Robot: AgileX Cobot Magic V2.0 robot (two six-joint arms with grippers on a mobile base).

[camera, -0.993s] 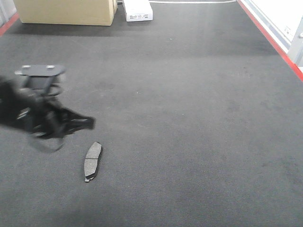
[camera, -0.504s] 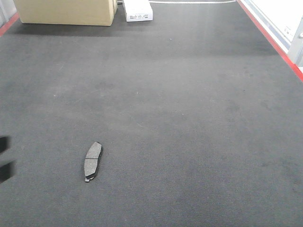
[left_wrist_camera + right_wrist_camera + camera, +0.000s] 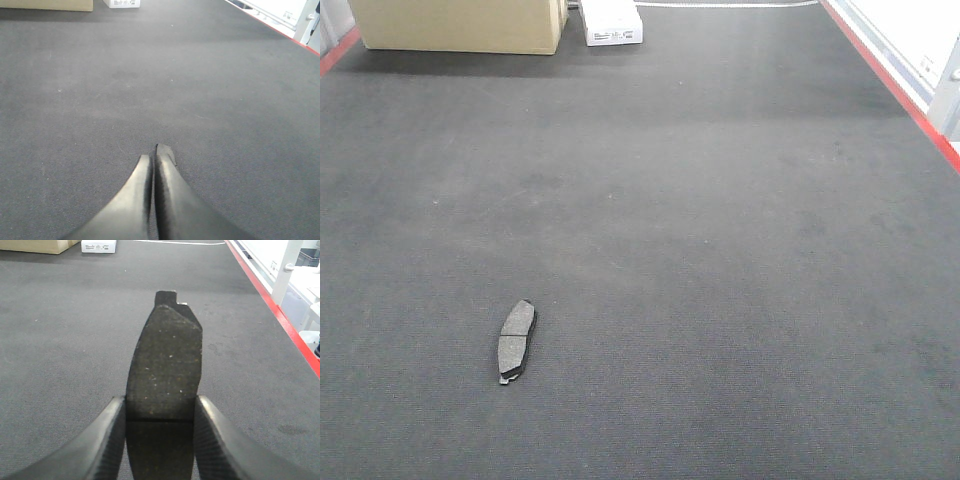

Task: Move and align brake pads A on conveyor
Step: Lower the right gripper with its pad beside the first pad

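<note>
— As far as the right wrist view shows, what does the right hand (image 3: 159, 401) carry?
— It is clamped on one held brake pad (image 3: 165, 360), with a finger (image 3: 107, 440) against each long edge. The pad points away from the camera. Its groove lies between the fingers and its end tab is farthest out. The conveyor belt (image 3: 65, 340) is beneath it; whether the pad touches the belt I cannot tell.
— And the left hand (image 3: 151, 157)?
— Closed. Its two fingers meet with barely a slit between them. A small dark tip shows just past them, and I cannot tell what it is.
— Any pad on the belt?
— One loose brake pad (image 3: 517, 341) lies flat in the near left part. Its long axis runs roughly away from the front camera, well apart from the red stripes (image 3: 905, 95).
— Far end?
— A cardboard box (image 3: 460, 25) stands at the belt's far left, with a white box (image 3: 613, 25) just beside it.
</note>
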